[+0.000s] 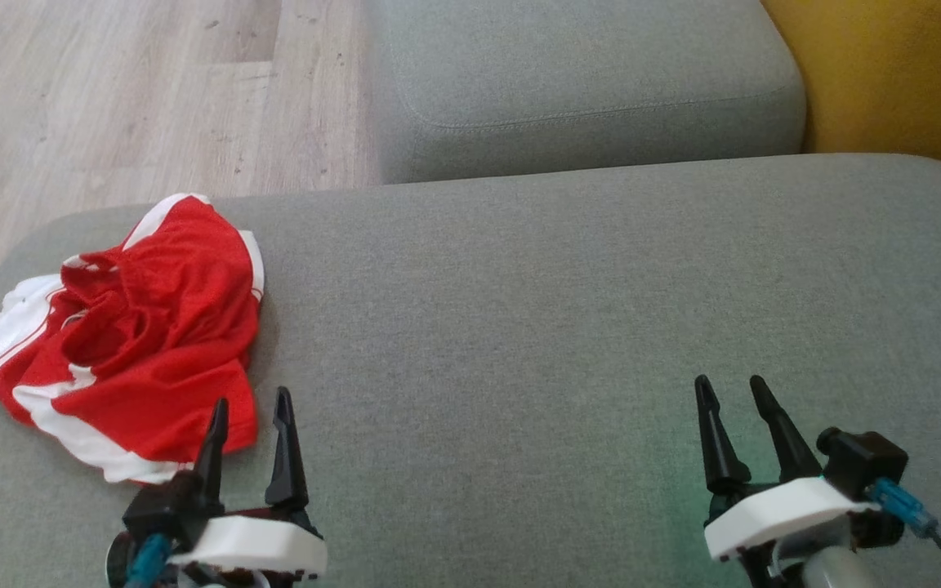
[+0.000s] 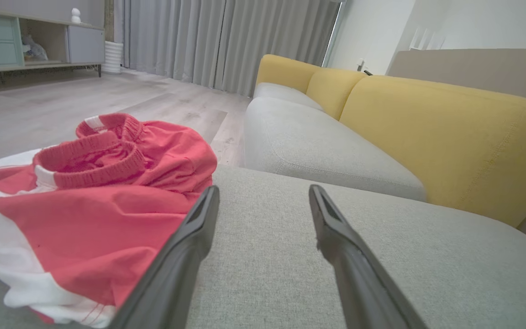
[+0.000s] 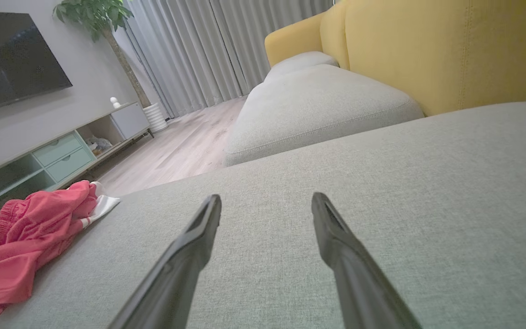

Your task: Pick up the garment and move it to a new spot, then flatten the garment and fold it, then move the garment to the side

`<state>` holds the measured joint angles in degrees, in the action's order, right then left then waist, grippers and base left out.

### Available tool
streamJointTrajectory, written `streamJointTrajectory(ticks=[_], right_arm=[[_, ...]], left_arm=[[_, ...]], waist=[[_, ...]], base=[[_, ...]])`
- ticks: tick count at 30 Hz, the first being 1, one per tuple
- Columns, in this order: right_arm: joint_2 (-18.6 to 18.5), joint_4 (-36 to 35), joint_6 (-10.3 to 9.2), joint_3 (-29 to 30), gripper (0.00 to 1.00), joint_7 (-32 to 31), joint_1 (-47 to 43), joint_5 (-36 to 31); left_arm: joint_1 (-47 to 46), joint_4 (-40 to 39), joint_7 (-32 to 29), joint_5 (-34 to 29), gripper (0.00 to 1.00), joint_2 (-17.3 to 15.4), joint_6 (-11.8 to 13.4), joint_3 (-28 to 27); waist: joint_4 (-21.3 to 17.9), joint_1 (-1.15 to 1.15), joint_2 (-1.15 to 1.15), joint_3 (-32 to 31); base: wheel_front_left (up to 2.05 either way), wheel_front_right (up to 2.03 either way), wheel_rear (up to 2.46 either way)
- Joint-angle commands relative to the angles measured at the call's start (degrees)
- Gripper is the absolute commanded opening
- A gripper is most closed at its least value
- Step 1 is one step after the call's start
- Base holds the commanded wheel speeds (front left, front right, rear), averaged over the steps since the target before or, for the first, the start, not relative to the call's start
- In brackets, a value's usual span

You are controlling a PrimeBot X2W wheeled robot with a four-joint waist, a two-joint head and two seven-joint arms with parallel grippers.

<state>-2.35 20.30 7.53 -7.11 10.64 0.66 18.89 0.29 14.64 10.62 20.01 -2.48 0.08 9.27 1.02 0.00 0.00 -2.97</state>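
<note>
A crumpled red garment (image 1: 144, 327) with white side stripes and a ribbed waistband lies bunched near the left end of the grey sofa seat (image 1: 560, 327). My left gripper (image 1: 250, 398) hovers open just in front of its near right corner, one finger overlapping the cloth's edge in the head view. In the left wrist view the garment (image 2: 89, 201) spreads left of my open left gripper (image 2: 263, 192), nothing between the fingers. My right gripper (image 1: 730, 380) stands open over bare cushion far to the right. The right wrist view shows the garment (image 3: 25, 233) at far left and the right gripper (image 3: 266, 197) open.
A second grey seat cushion (image 1: 585, 90) lies beyond, with a yellow backrest (image 1: 895, 73) at the right. Wooden floor (image 1: 111, 98) drops off past the seat's left and far edge. A TV cabinet (image 3: 62, 146) and curtains (image 2: 226, 41) stand across the room.
</note>
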Motion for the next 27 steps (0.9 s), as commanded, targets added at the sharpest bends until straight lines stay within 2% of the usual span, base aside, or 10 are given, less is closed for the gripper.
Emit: streamJointTrajectory(ticks=[1,6,11,21,27], right_arm=[[-0.44,-1.63,-0.04,-1.15,1.0,0.86,2.88,-1.62],[-0.47,-1.64,-0.04,-1.17,1.0,1.71,3.0,-5.34],[-0.49,-1.57,-0.04,-1.65,1.0,2.55,3.09,-8.52],[-0.53,-0.71,-0.04,-1.95,1.0,4.24,3.48,-15.68],[-0.53,-0.3,-0.04,-1.45,1.0,4.36,3.45,-16.25]], left_arm=[[-2.44,-1.68,0.86,-1.61,1.0,-0.35,0.54,-0.98],[-2.88,-0.1,1.71,-4.92,1.0,-0.36,0.83,-1.03],[-3.24,1.48,2.56,-5.62,1.0,-0.37,1.11,-1.29],[-4.56,3.92,4.26,-12.26,1.0,-0.4,0.6,-1.69],[-4.56,4.52,4.38,-12.64,1.0,-0.4,0.97,-1.73]], waist=[[-0.04,0.0,0.0,0.0],[-0.2,0.0,0.0,-0.1],[-0.23,0.0,0.0,-0.2],[-0.3,0.0,0.0,-0.07],[-0.26,0.0,0.0,-0.19]], base=[[0.0,0.0,0.0],[0.0,0.0,0.0],[0.0,0.0,0.0],[0.0,0.0,0.0],[0.0,0.0,0.0]])
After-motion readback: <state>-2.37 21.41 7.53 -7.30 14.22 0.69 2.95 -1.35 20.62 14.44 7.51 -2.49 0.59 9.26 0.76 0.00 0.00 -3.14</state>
